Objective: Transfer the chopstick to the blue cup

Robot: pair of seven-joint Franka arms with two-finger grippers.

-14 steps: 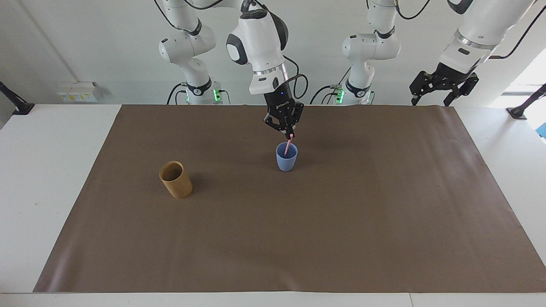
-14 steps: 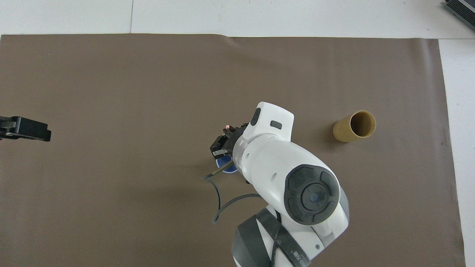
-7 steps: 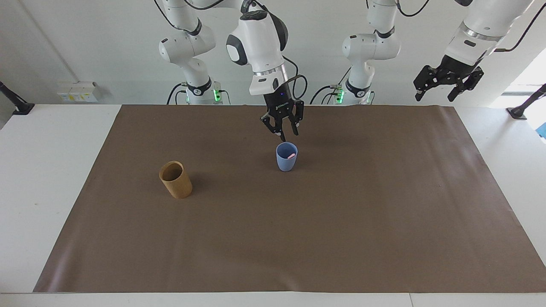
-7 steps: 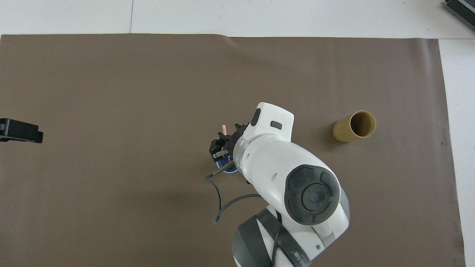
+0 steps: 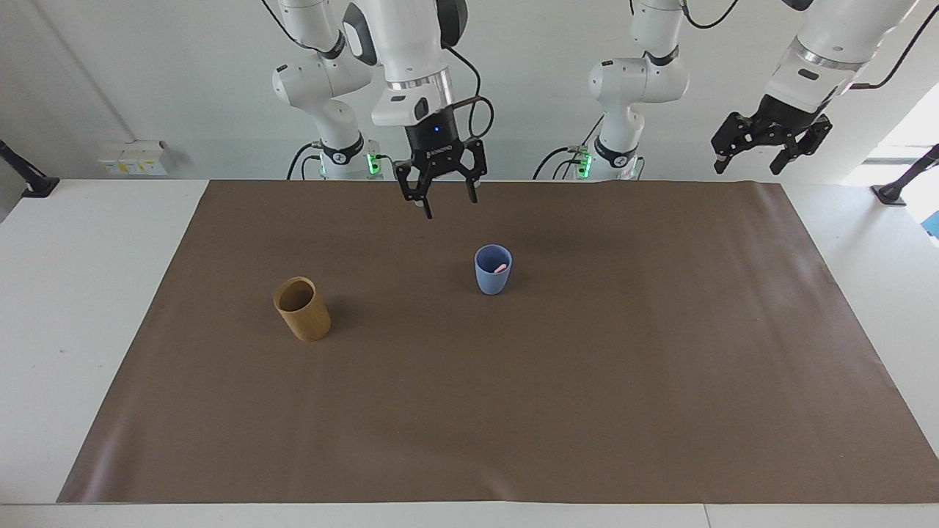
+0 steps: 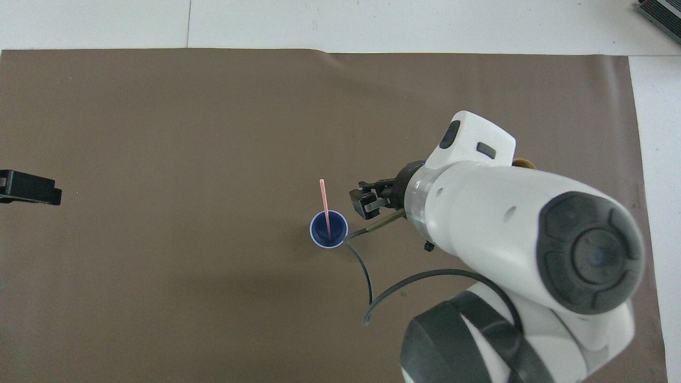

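Pink chopstick point(image 6: 325, 207) stands in the cup point(image 5: 493, 270); my right gripper point(image 5: 440, 192), open, should lift clear toward 10 o'clock.

The scene is evenly and brightly lit, mainly from above. Only soft, faint shadows are cast on the brown mat point(image 5: 513, 381) beside the blue cup point(image 5: 493, 270) and the bamboo cup point(image 5: 302, 309). A blown-out patch of daylight is seen at the facing view's edge. Focus is held throughout; no motion blur is noted.
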